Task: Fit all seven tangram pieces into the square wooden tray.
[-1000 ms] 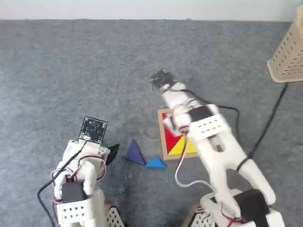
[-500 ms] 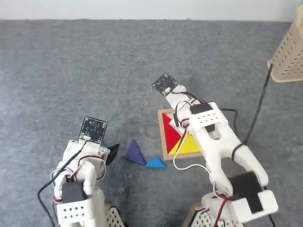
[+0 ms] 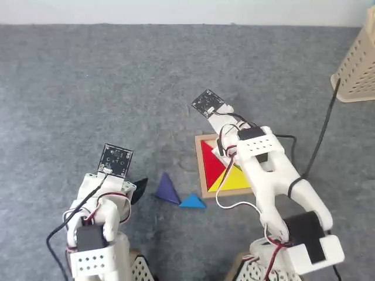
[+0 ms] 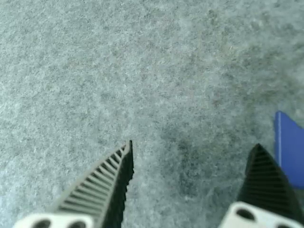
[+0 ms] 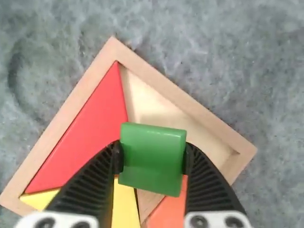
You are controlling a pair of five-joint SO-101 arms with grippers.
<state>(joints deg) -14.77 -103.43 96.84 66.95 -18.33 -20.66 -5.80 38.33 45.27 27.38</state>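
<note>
Right gripper [image 5: 151, 152]: fingers pinch the green piece [image 5: 152, 164], held over the bare pocket of the wooden tray [image 5: 187, 105].
Tray contents: red triangle [image 5: 90, 147], yellow triangle [image 5: 124, 209] and orange piece [image 5: 164, 216] are seated.
Loose: purple triangle [image 3: 167, 188] and blue triangle [image 3: 192, 202] lie on the grey carpet [image 3: 88, 88], just beside the tray.
Left gripper [image 4: 194, 145]: fingers spread, empty, near the purple triangle.
Risk: if released skewed, the green piece may ride up on the red triangle or the rim. Pressing it could shift the tray.
</note>
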